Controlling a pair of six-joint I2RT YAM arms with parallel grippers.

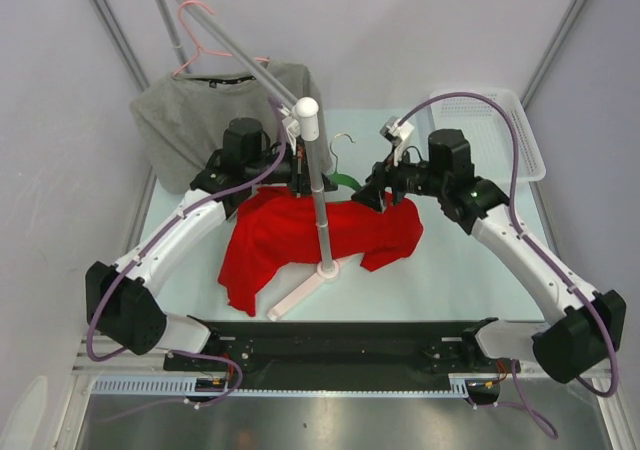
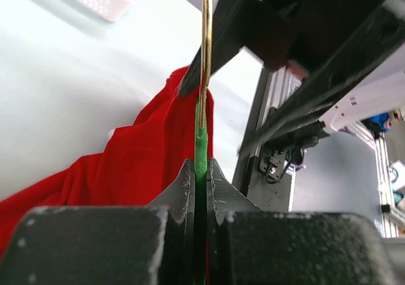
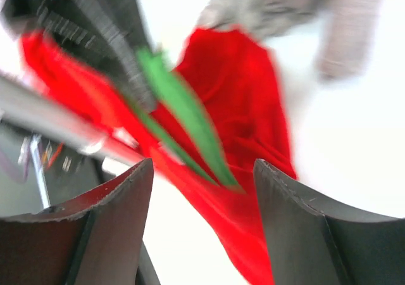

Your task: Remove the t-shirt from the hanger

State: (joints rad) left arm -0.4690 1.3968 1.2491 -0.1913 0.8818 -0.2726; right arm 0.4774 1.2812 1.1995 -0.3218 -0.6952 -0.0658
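A: Where is the t-shirt?

B: It hangs in loose red folds from the green hanger, above the surface beside the stand's pole, between the two arms. The green hanger sits at the shirt's far edge. The right wrist view is blurred, but one hanger arm appears to run down into the cloth, so I judge the shirt is not yet free.

A: Tool states?

B: The left tool is clenched on the hanger's green neck, just below the wire hook. The right tool is released, with its fingers wide apart and nothing between them. Red cloth and the green arm lie just beyond it.

A: How will the shirt handle?

B: My judgement is that it is light, soft and limp. It will sag and fold wherever it isn't supported, and a pinch will gather cloth without sliding. The hanger is stiff and, by its look, smooth, so fabric should slip along its arm with little resistance.

A: Where should the right tool take hold?

B: On a fold near the shoulder or collar, close to the hanger arm, pinching cloth only. The left tool would anchor the hanger while the cloth is drawn outward along the arm.

A: Risks?

B: The cloth could snag on the stand, or the pinch could catch the green arm together with the fabric.
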